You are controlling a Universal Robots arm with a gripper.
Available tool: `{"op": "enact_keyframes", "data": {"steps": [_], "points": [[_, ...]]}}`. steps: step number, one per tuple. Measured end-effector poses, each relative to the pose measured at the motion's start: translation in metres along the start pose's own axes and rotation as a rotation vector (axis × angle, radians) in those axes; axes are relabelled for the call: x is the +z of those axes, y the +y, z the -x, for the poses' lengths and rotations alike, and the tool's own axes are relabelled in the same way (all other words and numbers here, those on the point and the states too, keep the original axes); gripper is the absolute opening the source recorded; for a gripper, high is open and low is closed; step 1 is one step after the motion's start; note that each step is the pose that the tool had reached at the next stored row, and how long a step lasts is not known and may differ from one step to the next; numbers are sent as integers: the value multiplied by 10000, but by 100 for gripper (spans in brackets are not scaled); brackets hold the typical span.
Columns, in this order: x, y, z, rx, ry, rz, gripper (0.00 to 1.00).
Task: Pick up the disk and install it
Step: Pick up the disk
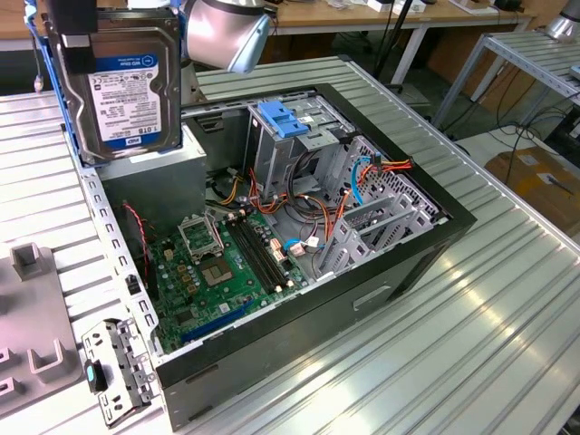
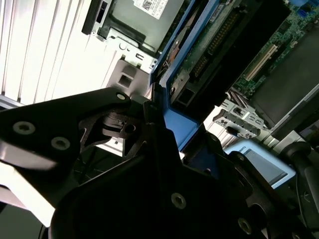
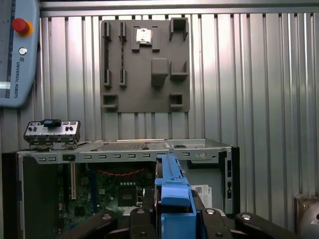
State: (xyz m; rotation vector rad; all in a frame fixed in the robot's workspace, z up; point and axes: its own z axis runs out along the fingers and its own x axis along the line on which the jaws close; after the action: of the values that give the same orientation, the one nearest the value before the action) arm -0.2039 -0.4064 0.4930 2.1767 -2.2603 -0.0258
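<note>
Black screw-studded gripper [image 3: 172, 219]; perhaps silvery arm [image 1: 227, 32]

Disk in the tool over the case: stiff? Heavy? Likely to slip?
Probably stiff: the disk has a metal body and hangs on edge from the tool without sagging. Likely heavy for its size, being mostly metal. The blue plastic frame at the grip looks smooth, so it might slip or flex a little if knocked against the case.

On table [image 1: 507, 299]: case [image 1: 299, 335]; motherboard [image 1: 217, 272] inside; disk [image 1: 122, 86] above case, exterior view's left.
</note>
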Motion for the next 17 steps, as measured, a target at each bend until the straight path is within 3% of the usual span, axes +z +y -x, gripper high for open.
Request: {"op": "enact_keyframes", "data": {"steps": [6, 7, 13, 17], "points": [[-2, -122, -5, -1, 0, 1, 37], [-3, -181, -7, 0, 0, 2, 37], [-4, -309, -10, -1, 0, 3, 37], [-7, -429, -12, -1, 1, 4, 37]]}}
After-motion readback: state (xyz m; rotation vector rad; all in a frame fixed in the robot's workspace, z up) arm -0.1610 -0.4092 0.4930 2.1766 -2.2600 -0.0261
